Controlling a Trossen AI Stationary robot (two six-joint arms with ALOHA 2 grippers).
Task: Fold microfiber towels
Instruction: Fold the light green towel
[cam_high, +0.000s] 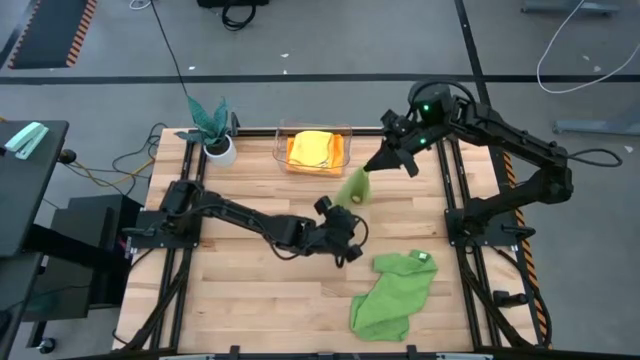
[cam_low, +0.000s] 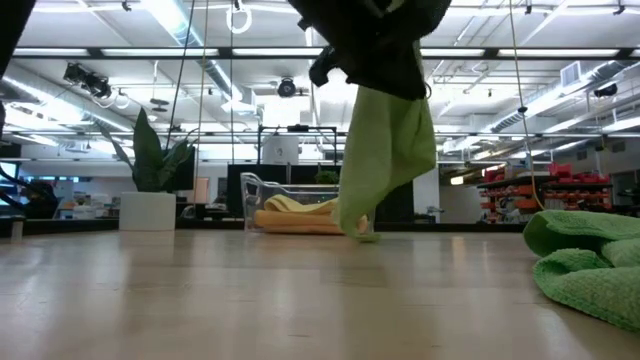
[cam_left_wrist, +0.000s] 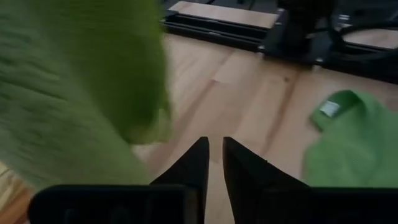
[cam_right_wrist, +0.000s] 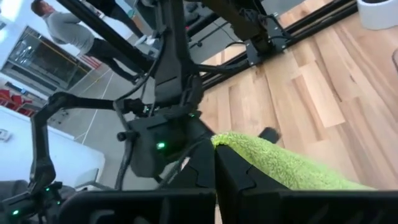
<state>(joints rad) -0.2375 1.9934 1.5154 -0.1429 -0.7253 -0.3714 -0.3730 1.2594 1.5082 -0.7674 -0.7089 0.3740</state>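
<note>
Your right gripper (cam_high: 372, 166) was clenched on the lime green towel (cam_high: 354, 186), dangling it above the table (cam_high: 250, 300) near the bin (cam_high: 345, 150). Your left gripper (cam_high: 352, 240) hung close beside it, fingers slightly parted, empty.

Setting: open-plan robotics lab or workshop, shown by wooden workbench (cam_high: 260, 290) on grey concrete floor (cam_high: 330, 40), exposed ceiling strip lights (cam_low: 180, 20), red storage racks (cam_low: 545, 190), trailing cables (cam_high: 575, 45).

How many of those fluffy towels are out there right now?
4. The lime green towel hangs from the right gripper. The larger green towel lies crumpled on the table. The yellow towel and orange towel sit in the clear bin; more might hide underneath.
</note>
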